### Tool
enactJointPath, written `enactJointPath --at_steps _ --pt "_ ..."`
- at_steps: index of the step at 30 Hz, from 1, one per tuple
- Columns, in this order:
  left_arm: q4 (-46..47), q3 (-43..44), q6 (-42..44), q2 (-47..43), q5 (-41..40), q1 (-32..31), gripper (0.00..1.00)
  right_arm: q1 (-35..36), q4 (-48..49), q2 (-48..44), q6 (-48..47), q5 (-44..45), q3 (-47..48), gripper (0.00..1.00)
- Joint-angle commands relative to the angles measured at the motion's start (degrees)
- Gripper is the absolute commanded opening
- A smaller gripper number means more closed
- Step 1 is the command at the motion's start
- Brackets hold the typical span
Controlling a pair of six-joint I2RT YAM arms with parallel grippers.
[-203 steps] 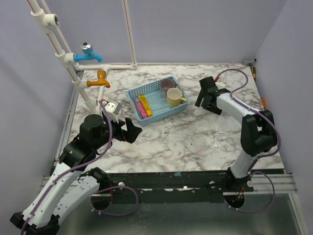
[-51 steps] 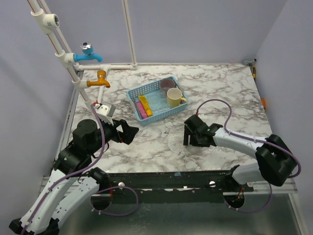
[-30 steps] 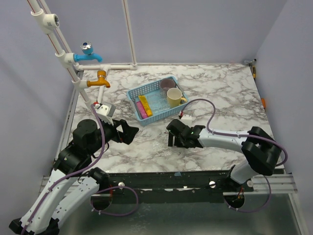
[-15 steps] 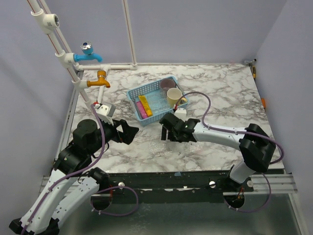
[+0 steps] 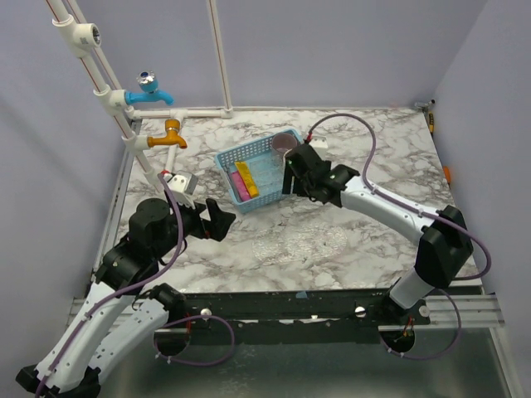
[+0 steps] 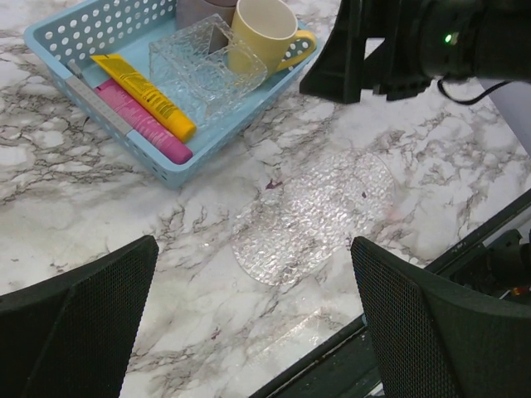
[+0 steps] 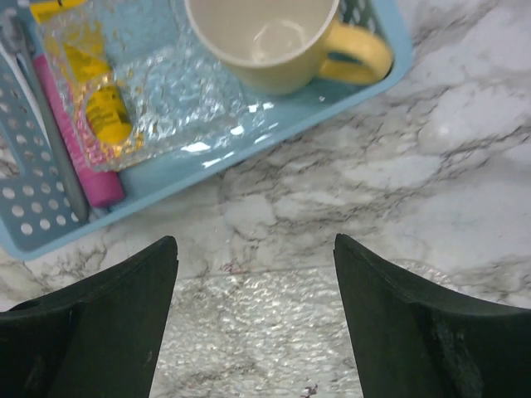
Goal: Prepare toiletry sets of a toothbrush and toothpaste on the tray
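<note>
A yellow toothpaste tube [image 6: 145, 95] and a magenta-pink one [image 6: 145, 133] lie side by side in the blue basket [image 6: 50, 37], next to a grey toothbrush [image 6: 98, 104]. They also show in the top view, the yellow tube [image 5: 246, 177] and the pink tube [image 5: 239, 184]. A clear textured tray [image 5: 303, 241] lies flat and bare on the marble in front of the basket. My right gripper [image 7: 257, 332] is open and empty, over the basket's near right edge [image 5: 297, 176]. My left gripper [image 5: 217, 220] is open and empty, to the left of the tray.
The basket also holds a cream mug [image 7: 274, 37], a mauve cup [image 5: 282, 141] and a clear glass holder [image 6: 207, 70]. A blue tap [image 5: 149, 89] and an orange tap [image 5: 168, 137] stick out from white pipes at the back left.
My right gripper has swung from low over the table near the tray, back and up to the basket's near right edge. The left arm has hardly moved.
</note>
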Motion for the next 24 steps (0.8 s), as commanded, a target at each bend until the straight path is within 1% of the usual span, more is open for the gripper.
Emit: enactJointPath --at_steps 1,5,8,10,12,15,16,18,24 --pt "-1.0 0.0 -0.8 0.9 -2.8 -0.1 0.99 -5.2 0.1 -0.4 -7.8 -0.3 4.7 0.78" --pt "-0.7 -0.4 -0.6 0.7 -2.9 -0.1 0.99 -10.2 1.1 1.3 -11.0 -2.3 7.8 0.75" --pt "-0.7 -0.4 -0.3 0.7 -3.2 -0.1 0.99 -13.9 3.1 3.1 -12.9 -6.3 9.4 0.73" --pt "-0.7 -0.4 -0.1 0.7 -3.5 -0.1 0.99 -16.1 3.5 5.1 -13.2 -9.0 11.0 0.70" --pt "-0.9 -0.3 0.0 0.6 -3.5 -0.1 0.99 -17.8 4.0 7.4 -13.5 -11.5 12.8 0.68" --pt "-0.9 -0.4 0.2 0.3 -3.5 -0.1 0.99 -19.5 4.5 11.1 -13.4 -12.9 15.7 0.64" --pt "-0.9 -0.4 0.2 0.2 -5.0 -0.1 0.99 -20.0 4.5 12.2 -13.3 -13.4 16.9 0.62" --pt "-0.7 -0.7 0.3 -0.2 -5.3 -0.1 0.99 -20.7 4.7 14.5 -13.4 -13.5 18.8 0.59" --pt "-0.6 -0.7 0.5 0.6 -5.0 -0.1 0.99 -22.6 4.2 21.5 -14.0 -15.1 24.9 0.59"
